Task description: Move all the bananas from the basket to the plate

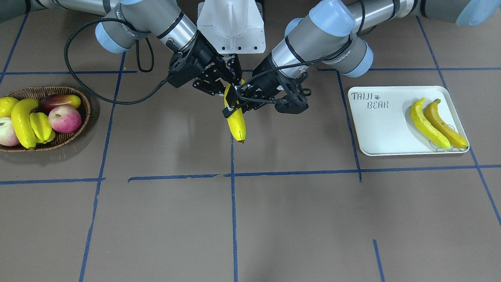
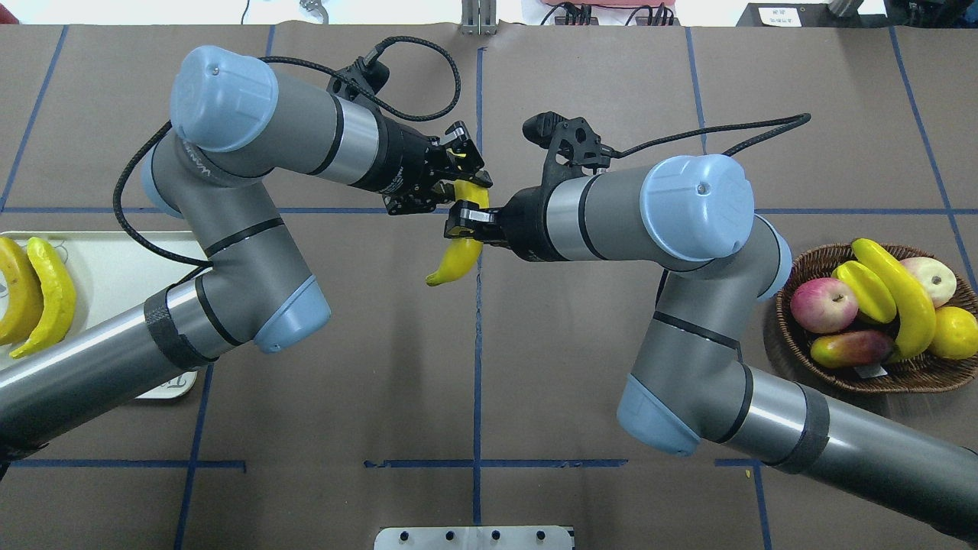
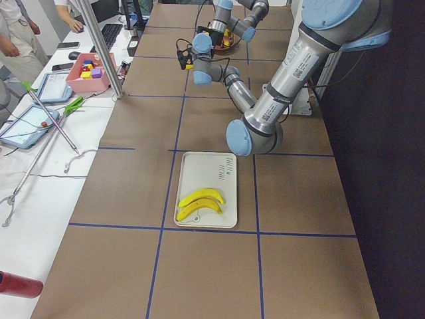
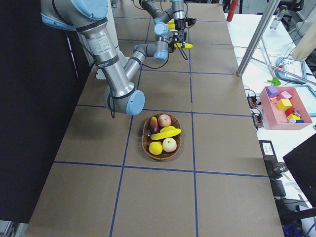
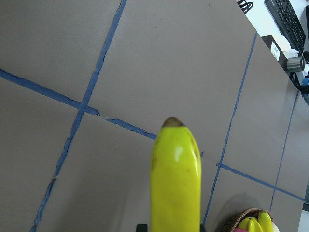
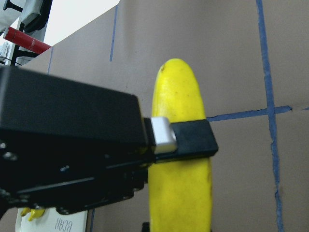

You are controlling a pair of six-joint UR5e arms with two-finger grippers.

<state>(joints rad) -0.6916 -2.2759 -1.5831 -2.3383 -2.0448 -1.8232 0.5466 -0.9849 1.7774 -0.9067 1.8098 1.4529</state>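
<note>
Both sets of black fingers [image 6: 193, 140] pinch one smooth, curved yellow banana [image 1: 237, 124].

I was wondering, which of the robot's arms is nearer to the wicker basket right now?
The right arm: its forearm passes close by the basket. The left arm is at the table's opposite end, crossing over the plate. Both meet mid-table at one banana.

Table [image 1: 297, 219] is plain brown with a blue tape grid [image 1: 233, 203]. The middle banana [image 1: 236, 123] is bright yellow with a brown tip. Off-white plate [image 1: 375, 133] at 3 o'clock, grey lettering, carries two yellow bananas. Dark brown wicker basket [image 1: 84, 103] at 9 o'clock, long banana [image 1: 21, 121] there yellow too.
</note>
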